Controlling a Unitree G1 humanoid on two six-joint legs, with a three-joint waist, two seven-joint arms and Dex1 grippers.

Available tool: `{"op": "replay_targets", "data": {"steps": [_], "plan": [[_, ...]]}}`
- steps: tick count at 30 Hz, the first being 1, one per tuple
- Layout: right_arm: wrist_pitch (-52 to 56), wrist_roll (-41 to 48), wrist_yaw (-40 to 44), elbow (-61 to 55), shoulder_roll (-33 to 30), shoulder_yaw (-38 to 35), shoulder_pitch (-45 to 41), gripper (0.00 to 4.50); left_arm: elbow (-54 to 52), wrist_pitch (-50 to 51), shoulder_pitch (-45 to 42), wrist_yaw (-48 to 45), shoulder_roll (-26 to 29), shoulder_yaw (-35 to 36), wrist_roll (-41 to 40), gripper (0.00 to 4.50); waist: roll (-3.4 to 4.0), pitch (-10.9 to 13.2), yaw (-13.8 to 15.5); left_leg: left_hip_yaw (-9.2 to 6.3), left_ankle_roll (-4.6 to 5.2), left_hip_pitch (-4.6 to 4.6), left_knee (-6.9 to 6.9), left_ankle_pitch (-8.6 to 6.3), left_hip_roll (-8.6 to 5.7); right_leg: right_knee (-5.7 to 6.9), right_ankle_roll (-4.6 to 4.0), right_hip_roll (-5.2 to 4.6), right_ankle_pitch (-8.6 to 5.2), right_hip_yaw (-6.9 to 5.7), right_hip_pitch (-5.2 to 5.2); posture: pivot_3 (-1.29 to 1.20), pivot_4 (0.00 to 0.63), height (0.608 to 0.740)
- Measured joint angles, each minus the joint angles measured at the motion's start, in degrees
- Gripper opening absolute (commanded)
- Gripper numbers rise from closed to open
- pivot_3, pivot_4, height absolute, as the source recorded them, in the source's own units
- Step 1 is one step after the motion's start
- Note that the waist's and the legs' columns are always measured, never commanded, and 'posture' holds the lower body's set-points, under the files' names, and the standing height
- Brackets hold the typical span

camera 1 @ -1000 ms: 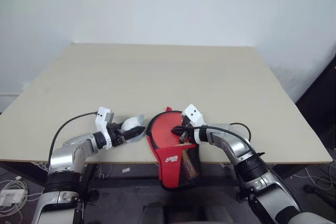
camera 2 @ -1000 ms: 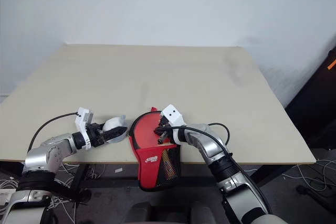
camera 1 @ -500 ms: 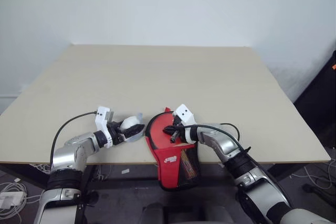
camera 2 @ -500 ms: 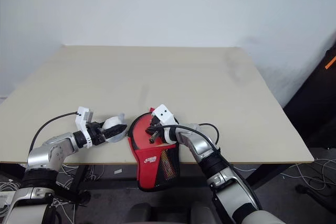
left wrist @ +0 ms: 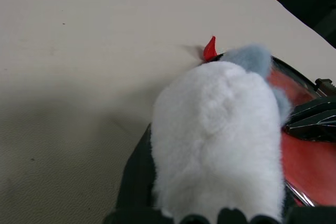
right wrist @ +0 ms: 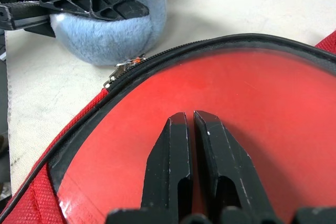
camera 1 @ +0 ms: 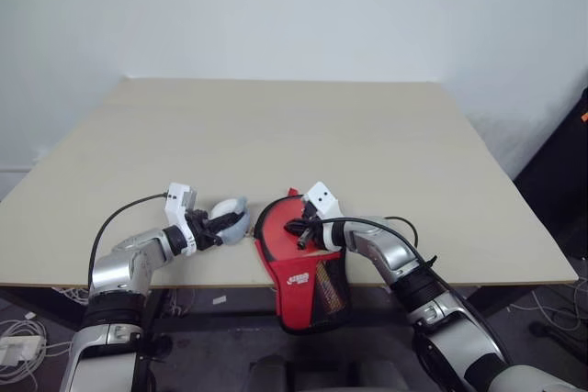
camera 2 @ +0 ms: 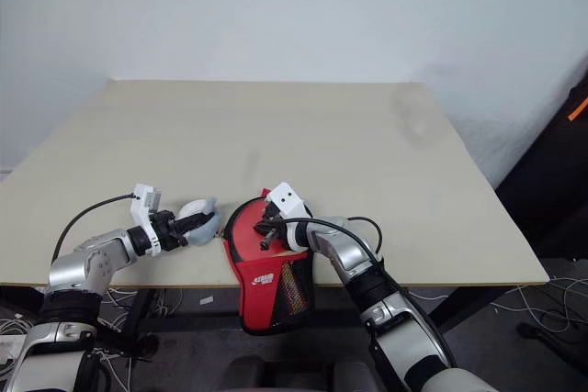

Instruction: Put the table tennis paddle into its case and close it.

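On the left, the left tool (camera 1: 223, 227) lies low over the near part of the pale tabletop (camera 1: 294, 126), pointing toward the right. Its black fingers (right wrist: 89, 1) are clamped around a small soft toy (camera 1: 230, 219), white and pale blue and fluffy, which rests on the tabletop just beside the rounded left edge of the case. In the left wrist view the toy (left wrist: 220, 140) bulks between the fingers, with a red tab of the case just past it.

The case (camera 1: 303, 273) lies at the front edge of the tabletop, its round part on the surface and its narrower part, with the white logo and the black mesh pocket, hanging over the edge. Its black zip edge runs around the round part, and a small metal zip pull (right wrist: 122, 70) sits on that edge close to the toy.

The table tennis paddle (right wrist: 220, 108) case is zipped shut, the paddle's red face up and ringed by the black edge.

The right tool (right wrist: 190, 124) reaches in from the right and rests over the paddle's red face, its two fingers pressed together with nothing between them.
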Motion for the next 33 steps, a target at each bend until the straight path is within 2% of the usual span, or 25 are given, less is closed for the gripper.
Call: {"op": "replay_targets", "data": {"steps": [7,19,33], "plan": [[0.01,-0.03,-0.01,0.14,0.0,-0.19,-0.06,0.25,2.38,-1.5,-2.24,0.31,-0.25,-0.68,1.67,0.48,0.0,0.0,0.04,-0.01,-0.08,-0.01,0.0,-0.04,-0.01,0.0,0.01,0.0,0.0,-0.01,0.0,0.0,0.0,0.74],[-0.08,-0.06,0.1,0.68,-0.03,-0.18,-0.5,0.25,14.74,-8.03,-15.29,2.57,-1.99,-2.85,9.04,0.48,-0.05,-0.01,0.03,-0.01,0.02,-0.06,-0.01,0.04,-0.01,-0.01,0.03,0.04,-0.01,-0.01,-0.01,0.0,0.0,0.74],[-0.17,-0.09,0.21,0.72,-0.1,-0.09,-0.59,0.25,28.42,-15.11,-23.68,5.95,-7.04,-3.26,13.95,0.48,-0.08,-0.01,0.05,-0.03,0.03,-0.16,0.0,0.05,-0.02,-0.01,0.05,0.06,-0.01,-0.01,-0.01,0.0,0.0,0.74]]}}
